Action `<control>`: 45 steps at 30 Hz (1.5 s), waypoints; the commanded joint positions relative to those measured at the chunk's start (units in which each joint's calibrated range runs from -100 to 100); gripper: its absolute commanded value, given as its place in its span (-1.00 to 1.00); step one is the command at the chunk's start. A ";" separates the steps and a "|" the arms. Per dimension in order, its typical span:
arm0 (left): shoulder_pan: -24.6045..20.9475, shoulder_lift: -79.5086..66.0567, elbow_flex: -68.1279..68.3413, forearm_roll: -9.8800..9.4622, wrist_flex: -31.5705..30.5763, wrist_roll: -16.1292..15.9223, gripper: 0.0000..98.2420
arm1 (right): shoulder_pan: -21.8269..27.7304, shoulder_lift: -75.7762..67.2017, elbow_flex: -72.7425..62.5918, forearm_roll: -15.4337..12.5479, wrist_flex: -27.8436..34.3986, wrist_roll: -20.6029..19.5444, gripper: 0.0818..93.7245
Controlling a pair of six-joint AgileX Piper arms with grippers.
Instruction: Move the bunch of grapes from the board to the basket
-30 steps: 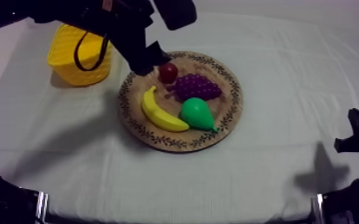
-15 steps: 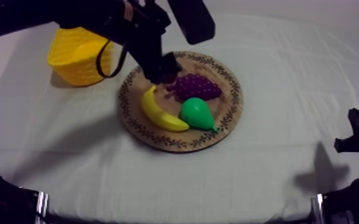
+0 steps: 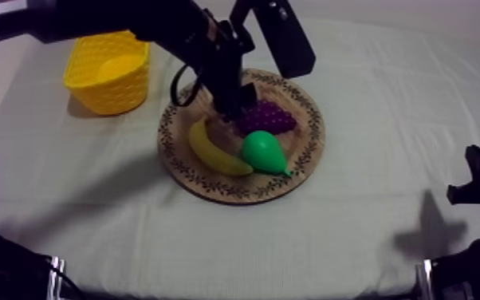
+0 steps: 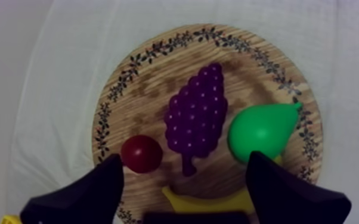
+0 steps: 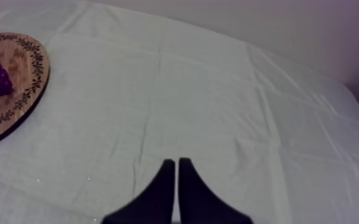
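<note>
Top view slanted, left wrist view close overhead — sharing wooden board [image 3: 303, 140]

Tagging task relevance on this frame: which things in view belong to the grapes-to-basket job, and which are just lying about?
In the job:
bunch of grapes
wooden board it lies on
yellow basket
left tool, open above the grapes

Lying about:
banana, pear and small red fruit, all on the board
right tool, shut, off to the side of the board
</note>
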 commanded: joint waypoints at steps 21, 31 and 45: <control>-0.99 14.94 -9.02 0.69 -0.35 -1.68 0.51 | 0.02 -0.02 0.04 0.00 0.01 -0.01 -1.00; -0.45 18.05 -10.42 1.82 -0.64 -3.20 0.49 | 0.02 -0.02 0.04 0.00 0.01 -0.01 -1.00; -0.30 22.46 -15.25 2.21 3.07 -3.12 0.47 | 0.02 -0.02 0.04 0.00 0.01 -0.01 -1.00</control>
